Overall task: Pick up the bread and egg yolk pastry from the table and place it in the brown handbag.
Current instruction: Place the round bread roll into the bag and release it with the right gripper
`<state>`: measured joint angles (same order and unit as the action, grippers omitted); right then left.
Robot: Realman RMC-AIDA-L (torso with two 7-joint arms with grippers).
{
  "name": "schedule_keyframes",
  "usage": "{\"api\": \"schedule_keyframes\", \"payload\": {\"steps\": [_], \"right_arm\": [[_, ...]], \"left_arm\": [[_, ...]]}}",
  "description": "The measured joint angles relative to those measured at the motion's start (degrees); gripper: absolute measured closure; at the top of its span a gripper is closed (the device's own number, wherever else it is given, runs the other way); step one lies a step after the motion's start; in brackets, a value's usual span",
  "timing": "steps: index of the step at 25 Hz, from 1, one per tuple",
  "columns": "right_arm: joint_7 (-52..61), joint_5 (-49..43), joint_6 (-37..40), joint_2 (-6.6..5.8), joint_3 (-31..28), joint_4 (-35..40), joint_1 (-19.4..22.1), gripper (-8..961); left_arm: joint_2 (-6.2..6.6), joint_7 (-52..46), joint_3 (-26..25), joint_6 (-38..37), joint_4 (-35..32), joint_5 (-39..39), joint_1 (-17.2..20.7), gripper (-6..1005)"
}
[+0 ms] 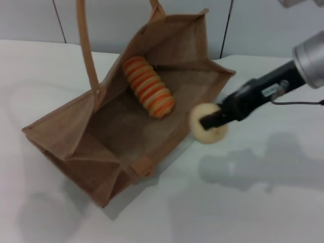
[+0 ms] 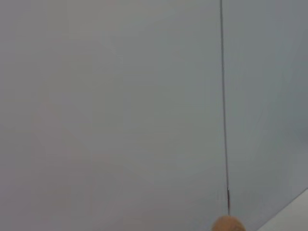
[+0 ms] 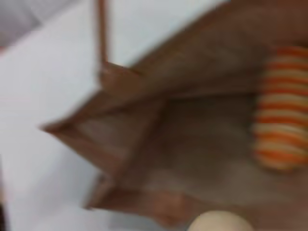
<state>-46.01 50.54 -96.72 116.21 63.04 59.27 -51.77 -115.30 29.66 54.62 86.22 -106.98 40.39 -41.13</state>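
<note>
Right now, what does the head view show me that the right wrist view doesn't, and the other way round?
Only the head view shows the right gripper itself, shut on the pastry just outside the bag's near rim, plus the right arm and the whole bag with its tall handle. Only the right wrist view gives a close look down into the bag's folded end panel. Both show the striped bread lying inside the bag, the pastry and the white table.
</note>
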Motion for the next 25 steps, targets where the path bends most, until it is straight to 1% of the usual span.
{"api": "schedule_keyframes", "payload": {"steps": [3,6,8,11,15,21,25], "right_arm": [[-0.48,3.72,1.52,0.02,2.04,-0.38,-0.29,486],[-1.81,5.94,5.78,0.11,3.49,-1.44,-0.56,494],[-3.19,8.4,8.89,0.06,4.62,-3.5,-0.95,497],[-6.16,11.04,12.21,-0.15,4.81,-8.22,-2.67,501],[-9.04,11.53,15.9,-0.22,4.56,-13.44,-4.46,505],[-10.56,11.32,20.31,-0.42,4.33,-16.24,-4.69,513],[-9.89,9.12,23.55,-0.57,4.28,-19.13,-6.44,492]], "left_arm": [[-0.32,-0.2,1.64,-1.38,0.6,0.34,-1.12,885],[-0.55,-0.48,3.58,-2.69,0.82,1.82,-1.95,885],[-0.74,-0.53,4.21,-3.65,0.84,3.17,-2.1,885],[-0.87,-0.55,4.52,-4.92,0.86,6.31,-2.11,885],[-0.88,-0.62,4.66,-5.13,0.54,8.86,-2.0,885],[-0.89,-1.1,5.19,-4.97,-1.2,9.96,-1.37,885],[-0.89,-1.34,5.21,-4.84,-2.06,10.02,-1.31,886]]}}
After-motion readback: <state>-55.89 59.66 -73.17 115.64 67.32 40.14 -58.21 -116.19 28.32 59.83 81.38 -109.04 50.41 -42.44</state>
